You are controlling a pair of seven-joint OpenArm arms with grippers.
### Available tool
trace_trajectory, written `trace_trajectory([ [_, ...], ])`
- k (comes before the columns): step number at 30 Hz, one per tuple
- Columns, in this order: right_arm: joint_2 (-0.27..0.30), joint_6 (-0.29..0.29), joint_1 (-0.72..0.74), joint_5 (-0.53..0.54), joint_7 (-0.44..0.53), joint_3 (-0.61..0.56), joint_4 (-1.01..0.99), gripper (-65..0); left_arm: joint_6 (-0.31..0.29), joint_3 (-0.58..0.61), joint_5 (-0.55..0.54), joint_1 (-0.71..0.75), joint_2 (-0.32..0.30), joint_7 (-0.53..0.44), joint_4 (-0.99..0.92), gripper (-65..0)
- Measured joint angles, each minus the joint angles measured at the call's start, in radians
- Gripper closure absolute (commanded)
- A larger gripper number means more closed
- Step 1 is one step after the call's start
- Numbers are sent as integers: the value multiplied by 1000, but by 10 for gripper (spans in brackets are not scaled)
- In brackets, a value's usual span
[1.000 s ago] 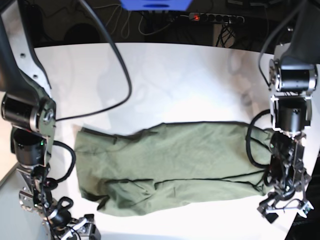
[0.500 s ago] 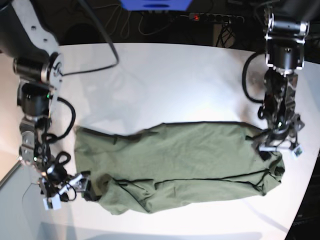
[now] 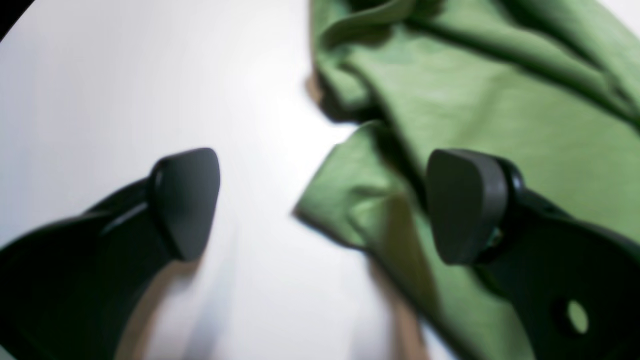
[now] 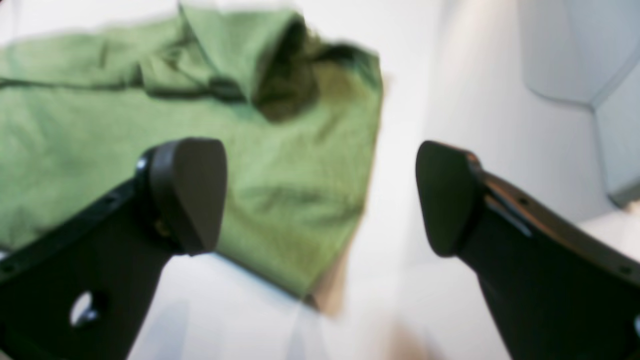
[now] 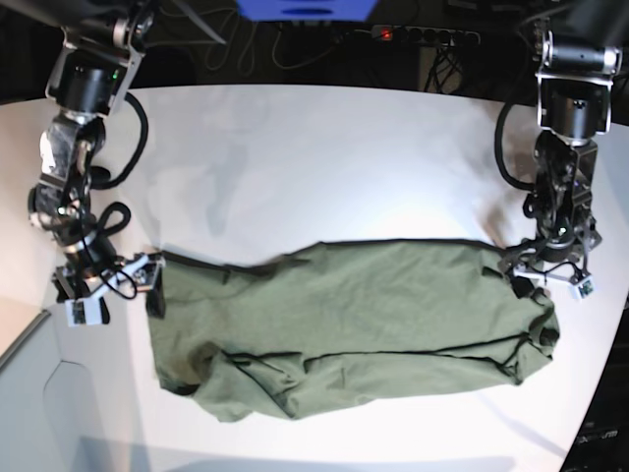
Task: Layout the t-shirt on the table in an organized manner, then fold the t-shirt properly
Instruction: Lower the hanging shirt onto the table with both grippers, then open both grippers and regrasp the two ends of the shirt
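Observation:
The olive-green t-shirt [image 5: 354, 324] lies crumpled lengthwise across the near half of the white table [image 5: 324, 157]. My left gripper [image 5: 547, 278] hangs open at the shirt's far right corner. In the left wrist view the left gripper [image 3: 325, 205] straddles a folded shirt corner [image 3: 350, 200], one finger [image 3: 185, 200] over bare table [image 3: 100, 75], the other over cloth. My right gripper [image 5: 116, 287] is open at the shirt's far left corner. In the right wrist view the right gripper [image 4: 315, 195] spans the t-shirt [image 4: 150, 125] edge, with nothing gripped.
A power strip [image 5: 423, 34] and cables sit in the dark behind the table. A blue object [image 5: 305, 8] is at the top edge. A grey panel [image 5: 59, 413] lies at the lower left. The table's curved edge runs close to the left arm on the right.
Both arms swung from the table's near edge toward the far side. The right gripper rose along the shirt's left end to its far corner. The left gripper settled at the far right corner.

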Motion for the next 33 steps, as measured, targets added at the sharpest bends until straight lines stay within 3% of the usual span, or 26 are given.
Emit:
trace_trajectory([
  [1, -5, 0, -11, 2, -30, 13, 31, -604, -1, 2, 4, -4, 1, 3, -14, -627],
  [2, -26, 2, -27, -2, 168, 42, 88, -604, -6, 5, 0, -16, 0, 1, -45, -627],
  [3, -51, 2, -46, 7, -82, 77, 139, -604, -2, 7, 1, -19, 0, 8, -74, -627],
  [8, -110, 46, -143, 93, -163, 149, 301, -604, -5, 8, 3, -26, 3, 0, -101, -627],
  [14, -100, 49, -175, 113, -162, 117, 320, -598, -6, 8, 4, -30, 4, -1, -108, -627],
  [25, -106, 49, -174, 113, -163, 42, 319, -398, -6, 8, 4, -27, 3, -2, -108, -627],
  [33, -93, 49, -169, 109, -166, 48, 190, -254, -5, 8, 0, -50, 4, 11, -121, -626],
])
